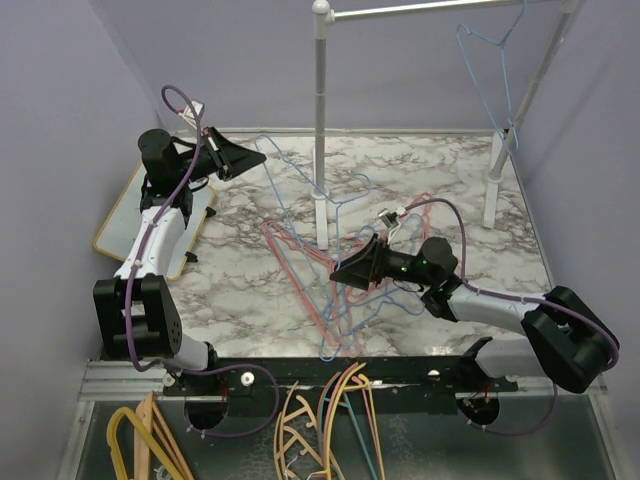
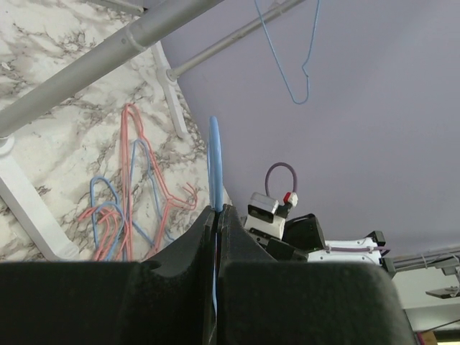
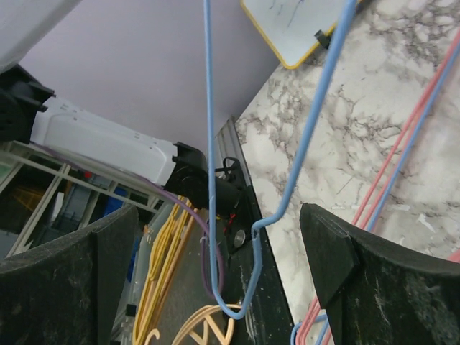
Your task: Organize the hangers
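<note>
My left gripper [image 1: 247,160] [image 2: 218,210] is shut on the wire of a light blue hanger [image 2: 214,158] and holds it above the table's back left. My right gripper [image 1: 340,275] [image 3: 219,215] is open at the table's middle. A light blue hanger [image 3: 302,144] runs between its fingers without touching them, with one shoulder corner over the table's front edge. I cannot tell whether it is the hanger in my left gripper. A pile of pinkish red and light blue hangers [image 1: 305,265] [image 2: 129,208] lies on the marble table [image 1: 440,170]. One blue hanger [image 1: 490,60] hangs on the rail.
The white rack post [image 1: 320,130] stands mid-table and a slanted leg [image 1: 495,180] at the right. A yellow-edged white board [image 1: 120,215] lies at the left. Thick yellow and wood-coloured hangers [image 1: 320,430] sit in the bin below the front edge. Purple walls close in on three sides.
</note>
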You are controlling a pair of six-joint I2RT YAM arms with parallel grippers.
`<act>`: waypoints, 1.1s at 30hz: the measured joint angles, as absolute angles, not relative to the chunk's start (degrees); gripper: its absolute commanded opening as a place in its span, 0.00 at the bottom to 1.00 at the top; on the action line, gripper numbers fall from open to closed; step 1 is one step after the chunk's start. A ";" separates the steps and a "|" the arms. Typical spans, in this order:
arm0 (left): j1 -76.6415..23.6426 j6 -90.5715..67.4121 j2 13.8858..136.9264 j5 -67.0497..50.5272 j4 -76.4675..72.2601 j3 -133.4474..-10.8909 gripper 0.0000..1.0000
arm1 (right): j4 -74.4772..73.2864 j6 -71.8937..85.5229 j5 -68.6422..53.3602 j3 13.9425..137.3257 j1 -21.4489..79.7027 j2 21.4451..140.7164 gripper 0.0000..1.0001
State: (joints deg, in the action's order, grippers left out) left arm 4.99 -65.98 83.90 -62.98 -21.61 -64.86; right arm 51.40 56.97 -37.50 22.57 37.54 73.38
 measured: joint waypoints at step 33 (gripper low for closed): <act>2.98 -31.97 78.96 -52.82 -0.21 -70.76 0.93 | 11.16 50.85 -20.95 33.63 44.47 55.99 0.01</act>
